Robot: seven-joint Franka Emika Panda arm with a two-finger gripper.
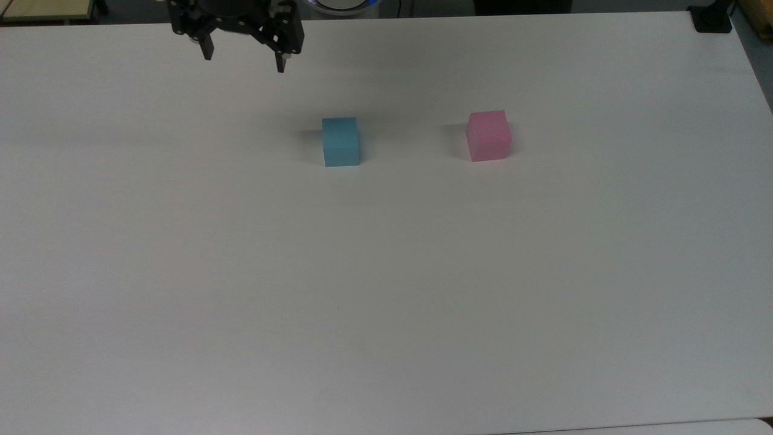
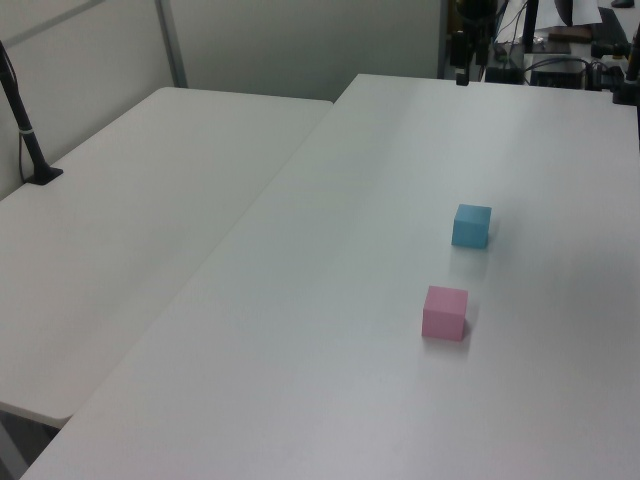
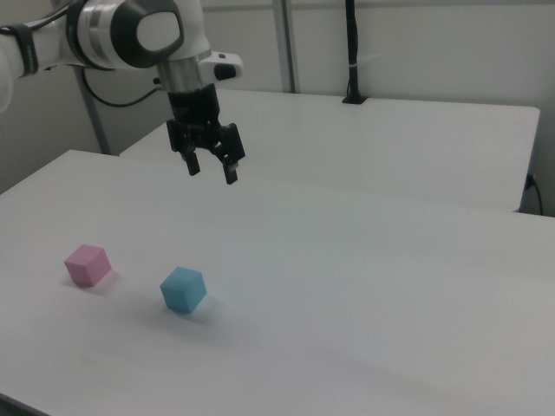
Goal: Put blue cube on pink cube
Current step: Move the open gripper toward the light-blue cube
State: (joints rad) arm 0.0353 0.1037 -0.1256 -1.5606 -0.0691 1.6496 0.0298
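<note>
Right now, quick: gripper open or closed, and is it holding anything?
Gripper: open, holding nothing, up in the air above the table. Blue cube and pink cube both sit apart on the table.

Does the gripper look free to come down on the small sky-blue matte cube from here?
Probably yes: the gripper hangs open above the white table, and the sky-blue cube stands apart from the pink cube.
</note>
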